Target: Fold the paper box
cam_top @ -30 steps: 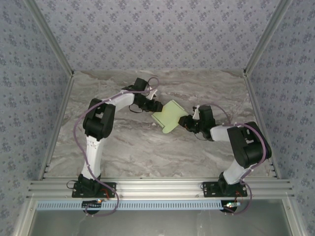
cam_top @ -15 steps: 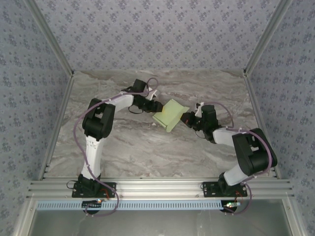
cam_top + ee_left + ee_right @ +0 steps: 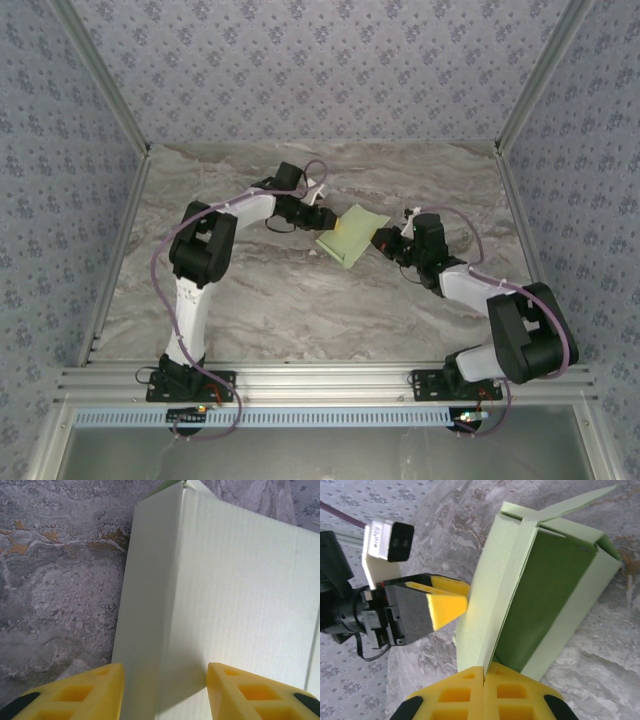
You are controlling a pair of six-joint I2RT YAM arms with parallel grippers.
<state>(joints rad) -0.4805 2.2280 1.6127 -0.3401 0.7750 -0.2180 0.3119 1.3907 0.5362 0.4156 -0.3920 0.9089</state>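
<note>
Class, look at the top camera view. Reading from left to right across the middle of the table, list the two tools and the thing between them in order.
left tool → paper box → right tool

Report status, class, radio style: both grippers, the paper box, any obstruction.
Left gripper open, fingertip at the paper box side. Right gripper shut on a box flap. Box half formed, end flaps loose. No obstacle seen.

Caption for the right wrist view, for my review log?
Right gripper pinches a flap of the open paper box; left gripper at its outer wall.
</note>
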